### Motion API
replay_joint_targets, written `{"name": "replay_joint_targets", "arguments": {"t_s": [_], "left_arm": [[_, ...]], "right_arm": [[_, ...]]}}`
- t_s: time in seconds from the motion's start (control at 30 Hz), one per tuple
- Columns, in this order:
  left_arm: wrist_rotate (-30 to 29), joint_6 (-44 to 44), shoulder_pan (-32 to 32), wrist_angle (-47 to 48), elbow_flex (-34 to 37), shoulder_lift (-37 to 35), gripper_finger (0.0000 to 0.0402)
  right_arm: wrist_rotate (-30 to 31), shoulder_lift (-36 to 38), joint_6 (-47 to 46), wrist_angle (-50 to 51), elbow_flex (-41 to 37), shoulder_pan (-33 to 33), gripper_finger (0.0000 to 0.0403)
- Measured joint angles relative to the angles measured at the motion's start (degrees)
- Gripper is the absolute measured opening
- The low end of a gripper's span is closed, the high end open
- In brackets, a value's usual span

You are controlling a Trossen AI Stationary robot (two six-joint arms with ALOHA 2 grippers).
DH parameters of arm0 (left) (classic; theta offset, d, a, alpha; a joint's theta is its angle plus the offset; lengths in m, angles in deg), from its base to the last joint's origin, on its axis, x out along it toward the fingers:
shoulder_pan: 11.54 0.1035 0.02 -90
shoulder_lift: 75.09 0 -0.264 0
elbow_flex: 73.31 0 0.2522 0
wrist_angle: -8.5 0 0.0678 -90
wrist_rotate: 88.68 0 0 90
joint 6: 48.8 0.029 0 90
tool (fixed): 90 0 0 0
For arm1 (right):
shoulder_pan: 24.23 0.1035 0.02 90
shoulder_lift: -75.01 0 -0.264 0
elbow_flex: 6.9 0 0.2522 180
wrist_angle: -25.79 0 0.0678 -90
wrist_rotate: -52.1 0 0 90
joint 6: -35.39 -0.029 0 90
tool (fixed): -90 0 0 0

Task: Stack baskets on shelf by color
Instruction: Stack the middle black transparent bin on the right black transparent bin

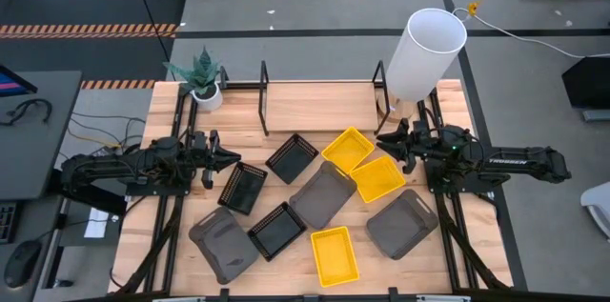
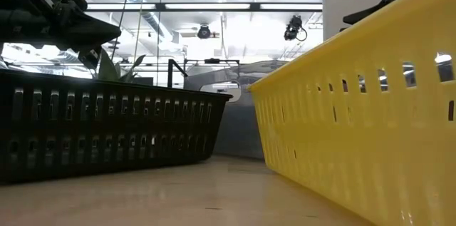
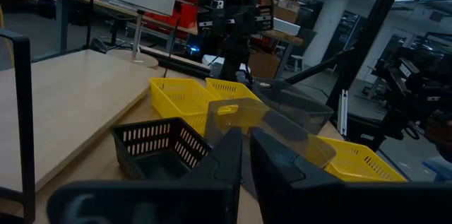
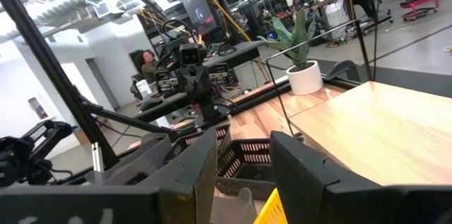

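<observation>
The left tool (image 1: 232,157) hangs above the surface's left side with its fingers (image 3: 233,157) almost together, only a thin slit between them, gripping nothing. Just beyond its tips lies a black slatted basket (image 1: 243,188), long axis tilted diagonally.

The right tool (image 1: 383,137) stands partly open and empty, a clear gap between its fingers (image 4: 300,164), beside a yellow basket (image 1: 348,149) set diagonally.

The other baskets lie scattered mid-surface at mixed angles: black, yellow and dark grey (image 1: 322,193). The shelf (image 1: 319,102) runs crosswise along the far edge, carrying none of them.
</observation>
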State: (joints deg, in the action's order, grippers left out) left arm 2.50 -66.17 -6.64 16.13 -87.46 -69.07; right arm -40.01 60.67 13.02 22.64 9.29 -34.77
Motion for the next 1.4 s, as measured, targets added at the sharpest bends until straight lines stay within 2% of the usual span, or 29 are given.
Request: {"name": "replay_joint_targets", "arguments": {"t_s": [0.5,0.57,0.73,0.97,1.4], "left_arm": [[0.0,-0.01,-0.01,0.0,0.0,0.0,0.0032],[-0.01,0.01,-0.01,0.0,-0.02,0.0,0.0035],[-0.01,0.01,-0.01,0.0,0.0,0.0,0.0038],[0.0,0.0,0.01,0.0,0.0,0.0,0.003],[0.0,-0.01,0.01,0.0,-0.01,0.01,0.0035]], "right_arm": [[-2.29,-0.02,-1.19,-0.49,0.0,0.0,0.0135],[-5.74,0.0,-2.99,-1.58,0.0,0.0,0.0135],[-18.82,0.0,-5.42,-4.52,0.0,0.02,0.0135],[-30.07,0.0,-7.89,-4.2,0.0,0.02,0.0135],[-30.55,0.0,-5.61,-2.38,0.0,0.02,0.0135]]}}
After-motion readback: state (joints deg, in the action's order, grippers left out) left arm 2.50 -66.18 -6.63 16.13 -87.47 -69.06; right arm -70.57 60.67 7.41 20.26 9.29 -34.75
